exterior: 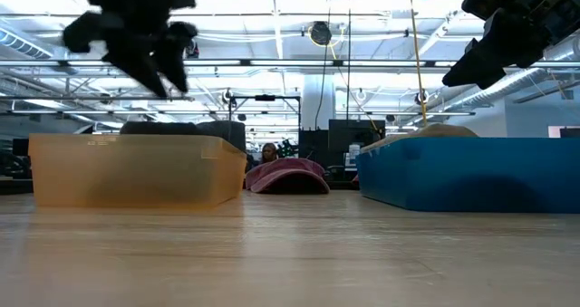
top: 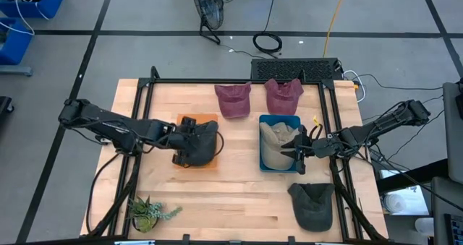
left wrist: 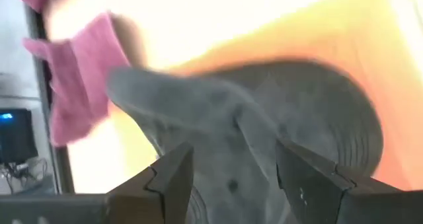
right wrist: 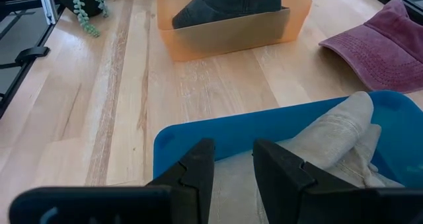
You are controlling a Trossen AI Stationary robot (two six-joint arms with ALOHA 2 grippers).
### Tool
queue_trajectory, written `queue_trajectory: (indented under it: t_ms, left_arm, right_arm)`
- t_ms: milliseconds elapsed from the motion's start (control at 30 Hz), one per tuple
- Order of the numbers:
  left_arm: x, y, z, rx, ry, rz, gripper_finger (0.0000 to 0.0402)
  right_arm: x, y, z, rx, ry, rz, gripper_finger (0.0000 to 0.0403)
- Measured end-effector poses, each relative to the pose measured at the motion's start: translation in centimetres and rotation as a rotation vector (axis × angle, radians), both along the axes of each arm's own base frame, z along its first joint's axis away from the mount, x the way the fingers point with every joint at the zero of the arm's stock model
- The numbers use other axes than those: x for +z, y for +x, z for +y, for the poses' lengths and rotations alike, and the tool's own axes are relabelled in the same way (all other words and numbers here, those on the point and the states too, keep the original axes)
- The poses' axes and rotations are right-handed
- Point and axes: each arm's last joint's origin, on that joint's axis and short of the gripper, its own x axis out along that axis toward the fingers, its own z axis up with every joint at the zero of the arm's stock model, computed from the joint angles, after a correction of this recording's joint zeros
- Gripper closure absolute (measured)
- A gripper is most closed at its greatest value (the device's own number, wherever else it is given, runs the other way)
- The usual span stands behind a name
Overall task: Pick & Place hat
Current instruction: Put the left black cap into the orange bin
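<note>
**Dark hat lands in orange bin**

Nearest the table's front edge, a grey hat (top: 312, 205) waits. Farther back, the left pincer (top: 189, 140) stands open over the dark hat (top: 204, 142) in the orange bin (top: 211, 165); lifting straight up should avoid snagging. Right pincer (top: 299, 152), part-open and empty, hovers over the blue bin (top: 278, 120).

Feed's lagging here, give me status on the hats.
Left gripper open over dark hat in orange bin. Right gripper above tan hat in blue bin. Nothing blocking.
</note>
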Motion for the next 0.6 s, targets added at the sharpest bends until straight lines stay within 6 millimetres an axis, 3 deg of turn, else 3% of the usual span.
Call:
queue_trajectory:
  t_ms: [100,233,600]
  left_arm:
    - [0.9,1.1,0.2,0.080,-0.001,-0.153,0.0188]
    - [0.5,2.7,1.3,0.229,-0.041,-0.315,0.0188]
    - [-5.5,5.4,4.3,0.398,-0.003,-0.202,0.0188]
  right_arm:
    - [0.0,0.0,0.0,0.001,-0.001,0.000,0.0310]
    - [0.0,0.0,0.0,0.000,-0.001,0.000,0.0310]
    - [0.0,0.0,0.0,0.003,-0.005,0.001,0.0310]
